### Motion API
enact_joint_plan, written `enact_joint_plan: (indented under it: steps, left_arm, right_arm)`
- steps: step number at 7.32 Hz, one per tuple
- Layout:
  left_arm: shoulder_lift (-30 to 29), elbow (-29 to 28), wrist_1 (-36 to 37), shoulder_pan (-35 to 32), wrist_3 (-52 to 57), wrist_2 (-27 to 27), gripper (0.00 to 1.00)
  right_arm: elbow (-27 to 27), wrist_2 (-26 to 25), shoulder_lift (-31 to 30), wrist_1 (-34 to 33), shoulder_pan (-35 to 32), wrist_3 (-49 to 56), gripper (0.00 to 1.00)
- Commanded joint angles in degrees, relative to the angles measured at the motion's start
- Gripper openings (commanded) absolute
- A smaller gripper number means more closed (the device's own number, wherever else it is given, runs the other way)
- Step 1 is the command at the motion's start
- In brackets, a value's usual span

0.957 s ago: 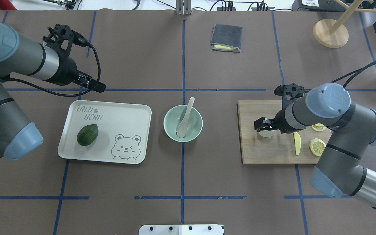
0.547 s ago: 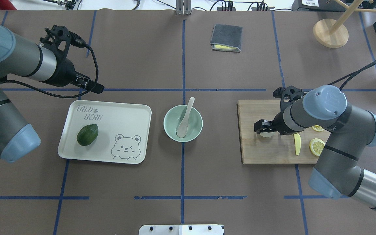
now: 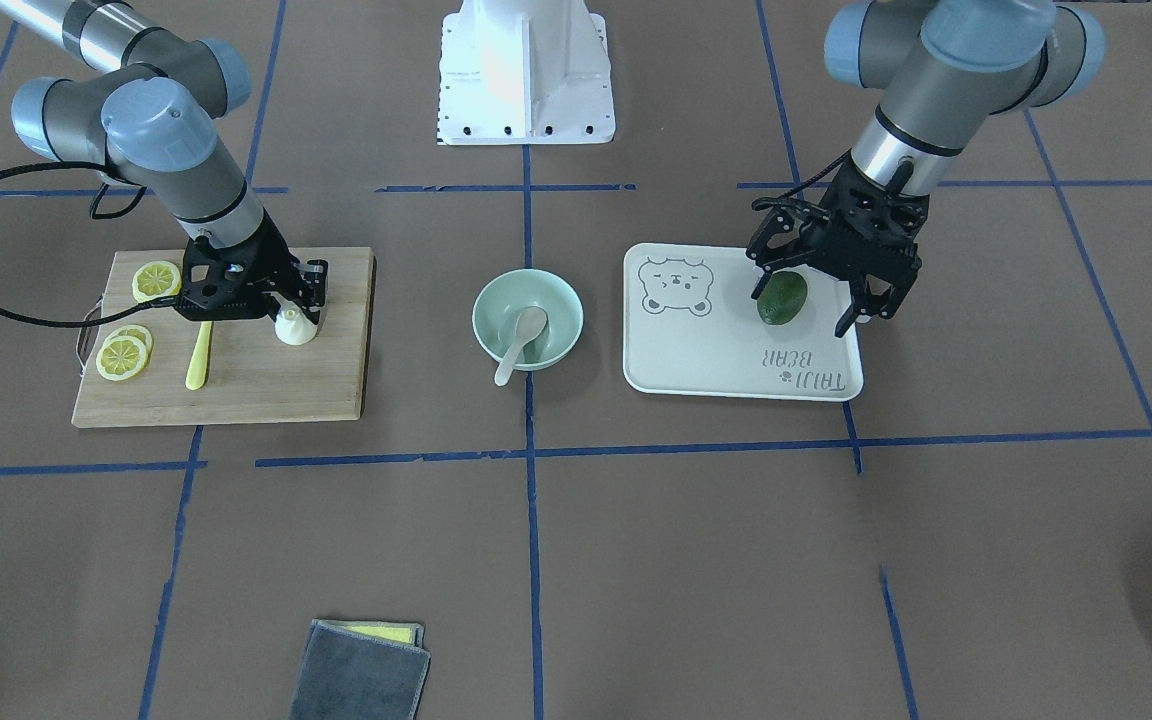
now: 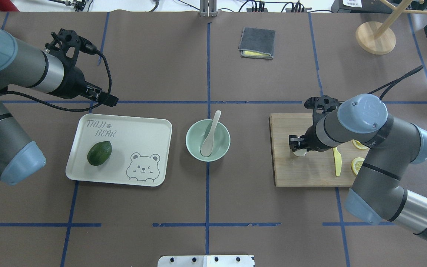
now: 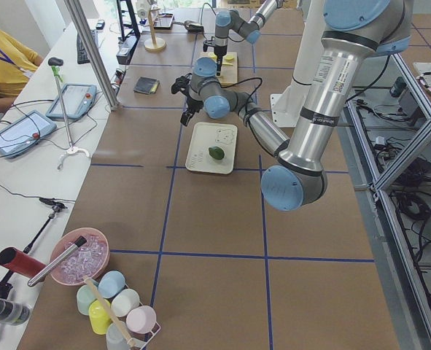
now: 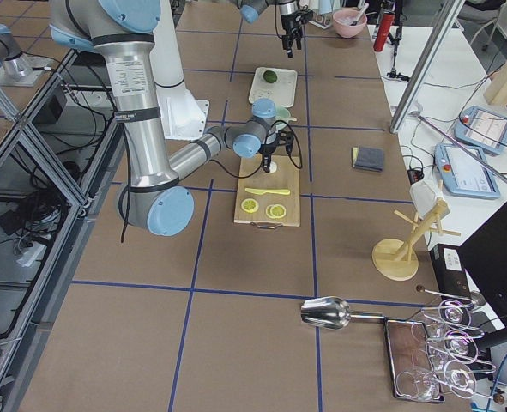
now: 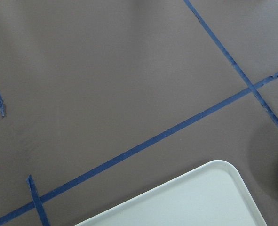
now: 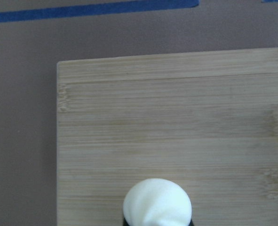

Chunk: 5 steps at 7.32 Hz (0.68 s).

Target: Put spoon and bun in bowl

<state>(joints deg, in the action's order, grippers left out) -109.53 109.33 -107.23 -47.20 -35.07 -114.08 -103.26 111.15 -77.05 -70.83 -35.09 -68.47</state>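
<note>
Across the counter (image 3: 636,560), facing the robot, the right hand (image 3: 291,312) is down on the wooden board (image 3: 336,370). Its fingers look drawn in around the bun (image 3: 296,332), which sits on the board directly beneath it. A yellow knife (image 3: 198,358) and lemon slices (image 3: 122,357) lie behind that hand, toward the board's other end. The bowl (image 3: 484,300) stands well apart from the hand, off the board near the middle of the counter, and the spoon (image 3: 521,338) lies in it with its handle over the rim. The left hand (image 3: 816,305) hangs with its fingers spread wide and nothing in them, above the white tray (image 3: 696,360). An avocado (image 3: 782,298) lies just under it.

From overhead, the right hand looks narrow, with a sliver of white bun showing below the fingers. The left hand is seen side-on, past the tray's far edge.

The side cameras show both hands too small to add anything.

The left wrist camera sees only bare counter, blue tape and a corner of the tray. The right wrist camera shows the bun centred at the bottom edge, resting on the board.
</note>
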Motion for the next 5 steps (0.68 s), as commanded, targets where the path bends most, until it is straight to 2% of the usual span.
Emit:
enact_joint_plan:
  steps: [1,2,4,5]
  left_arm:
    - [-0.07,0.0,0.0,0.0,0.0,0.0,1.0]
    - [0.01,0.0,0.0,0.0,0.0,0.0,1.0]
    - [0.01,0.09,0.09,0.0,0.0,-0.09,1.0]
    - [0.1,0.18,0.09,-0.09,0.0,-0.09,1.0]
  right_arm:
    - [-0.62,0.03,0.32,-0.19,-0.32,0.0,0.19]
    - [-1.23,0.21,1.28,-0.45,-1.11,-0.09,0.19]
    - [-1.68,0.12,8.45,-10.76,-1.47,-0.26,0.21]
    - [-1.42,0.03,11.72,-13.35,-1.3,-2.26,0.21]
